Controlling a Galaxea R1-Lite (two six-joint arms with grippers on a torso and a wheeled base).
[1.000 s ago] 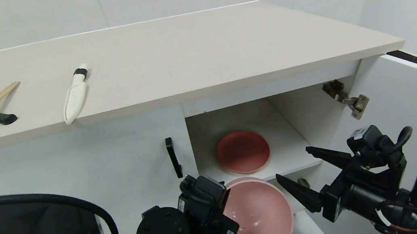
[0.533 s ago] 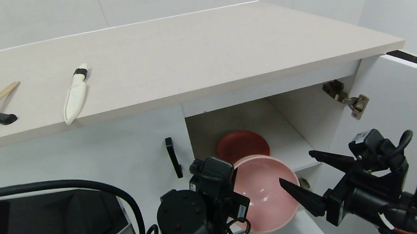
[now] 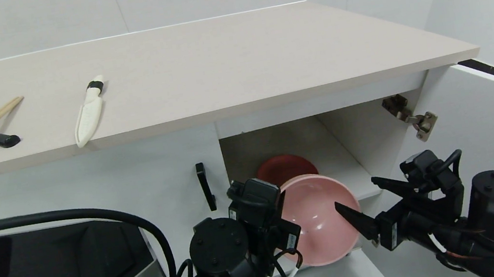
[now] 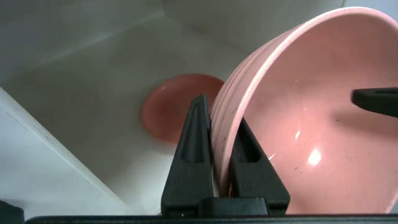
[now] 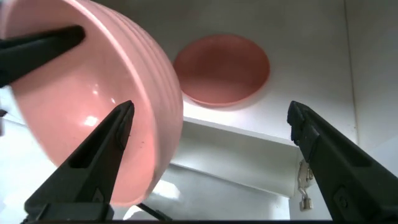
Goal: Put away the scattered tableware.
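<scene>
Left gripper [image 4: 219,115] pinches bowl [image 3: 318,218] rim; bowl tilted at cabinet [image 3: 372,135] mouth. Right gripper [image 3: 354,192] wide open, just beside bowl. Plate [image 3: 286,168] lies on shelf [image 3: 344,178] behind bowl.

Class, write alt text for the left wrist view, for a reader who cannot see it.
The left gripper is shut on the rim of a tilted pink bowl. Beyond it, a red plate lies on a white cabinet shelf.

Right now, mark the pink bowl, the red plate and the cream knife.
pink bowl [image 3: 312,216]: head view, on its inside wall.
red plate [image 5: 222,67]: right wrist view, the middle of its face.
cream knife [image 3: 90,113]: head view, midway along its pale blade end.
</scene>
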